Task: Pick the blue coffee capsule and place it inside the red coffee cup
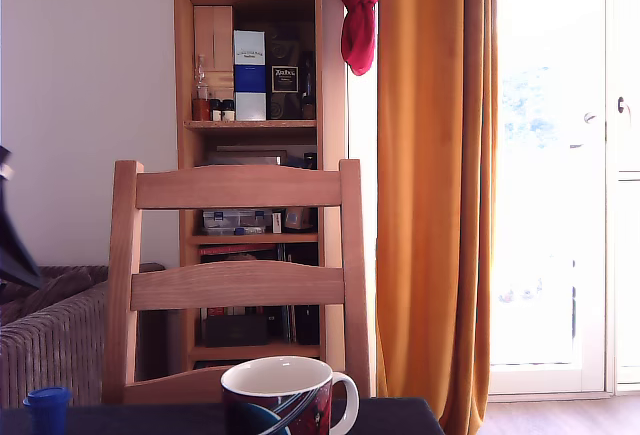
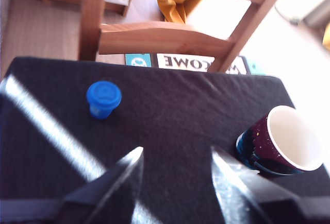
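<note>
Wrist view: gripper (image 2: 178,167) spread and empty; blue coffee capsule (image 2: 103,98) left standing on dark table (image 2: 175,105) (ungrasped); red coffee cup (image 2: 281,141) apart, nothing seen inside; task judged unstarted.

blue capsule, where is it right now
The blue coffee capsule stands on the dark table at the exterior view's far left, well apart from the red coffee cup, not in the gripper.

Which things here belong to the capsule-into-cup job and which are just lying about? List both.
Job: blue coffee capsule; red coffee cup, empty and upright; gripper, open above the dark table.

Lying about: wooden chair; bookshelf; orange curtain; sofa.
</note>
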`<action>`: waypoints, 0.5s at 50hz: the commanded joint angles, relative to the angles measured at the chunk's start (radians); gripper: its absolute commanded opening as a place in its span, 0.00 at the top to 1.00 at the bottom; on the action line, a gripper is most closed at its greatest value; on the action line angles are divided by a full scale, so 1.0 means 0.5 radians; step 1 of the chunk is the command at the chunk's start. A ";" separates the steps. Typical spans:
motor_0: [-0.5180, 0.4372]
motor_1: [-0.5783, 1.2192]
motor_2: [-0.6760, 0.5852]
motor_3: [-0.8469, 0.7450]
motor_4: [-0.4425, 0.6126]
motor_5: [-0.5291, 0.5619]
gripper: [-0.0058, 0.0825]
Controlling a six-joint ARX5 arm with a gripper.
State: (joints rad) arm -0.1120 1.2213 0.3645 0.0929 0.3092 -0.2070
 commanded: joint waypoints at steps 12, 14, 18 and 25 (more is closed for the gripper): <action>-0.035 0.541 0.399 -0.151 -0.256 0.137 0.14; -0.035 0.596 0.453 -0.179 -0.270 0.143 0.14; -0.035 0.718 0.566 -0.223 -0.275 0.169 0.14; -0.035 0.901 0.720 -0.280 -0.276 0.181 0.14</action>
State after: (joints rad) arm -0.1287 1.6348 0.7147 -0.0418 0.1738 -0.1261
